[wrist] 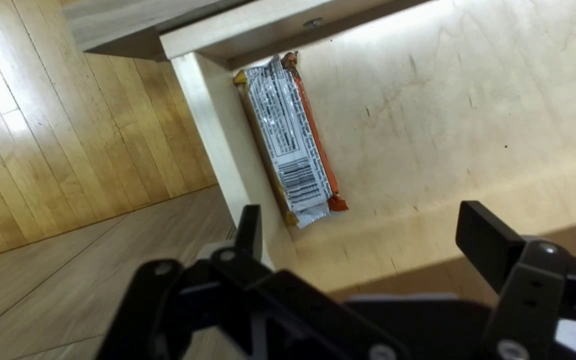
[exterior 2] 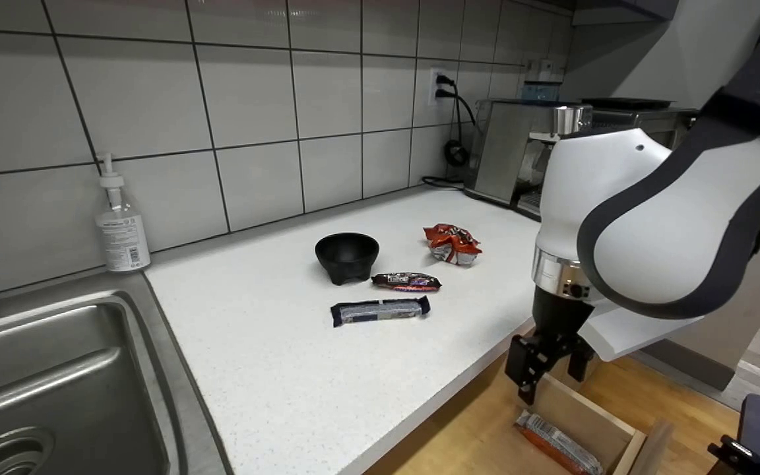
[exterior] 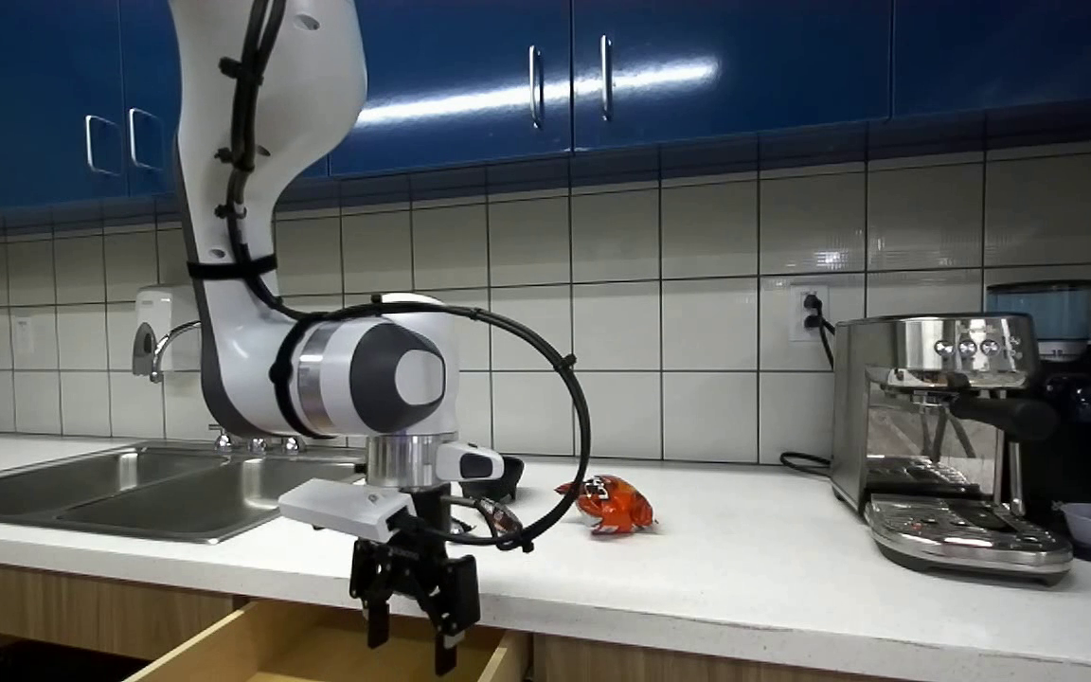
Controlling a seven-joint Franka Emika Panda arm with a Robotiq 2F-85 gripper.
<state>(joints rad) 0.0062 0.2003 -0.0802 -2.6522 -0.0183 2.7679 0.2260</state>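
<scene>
The pincer (exterior: 412,639), spread apart, hangs over the drawer (wrist: 418,125). A wrapped bar (wrist: 290,140) lies inside, along one side.

In the wrist view, the wrapped bar (wrist: 292,140) carries fine print too small to read; the gripper (wrist: 360,225) is partly blurred and cut off.

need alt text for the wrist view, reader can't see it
An open black two-fingered gripper hangs over a pale wooden drawer, holding nothing. A long silver-and-orange wrapped bar lies alongside the drawer's side wall, barcode facing up. Outside the drawer are glossy yellow-brown wooden floorboards.
</scene>
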